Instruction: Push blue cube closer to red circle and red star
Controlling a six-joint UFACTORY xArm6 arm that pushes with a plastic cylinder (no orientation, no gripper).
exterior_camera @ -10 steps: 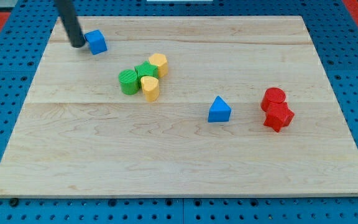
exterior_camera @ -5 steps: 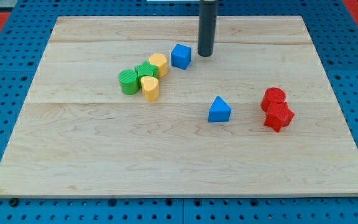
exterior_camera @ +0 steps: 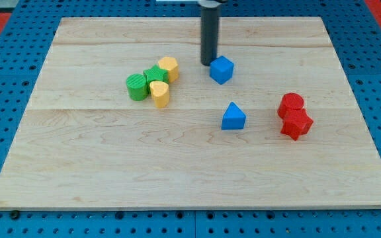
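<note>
The blue cube (exterior_camera: 221, 69) sits on the wooden board (exterior_camera: 177, 165), a little above the middle. My tip (exterior_camera: 208, 63) stands just to the cube's upper left, touching or nearly touching it. The red circle (exterior_camera: 291, 104) and the red star (exterior_camera: 296, 123) sit together at the view's right, the circle above the star, well to the lower right of the cube.
A blue triangle (exterior_camera: 233, 116) lies between the cube and the red pair, below the cube. At the left a cluster holds a green circle (exterior_camera: 137, 86), a green block (exterior_camera: 155, 75) and two yellow blocks (exterior_camera: 169, 67) (exterior_camera: 160, 94).
The blue cube has moved from the board's top left to near the middle, rightward and down. My tip moved from its left, past its right side, to its upper left.
</note>
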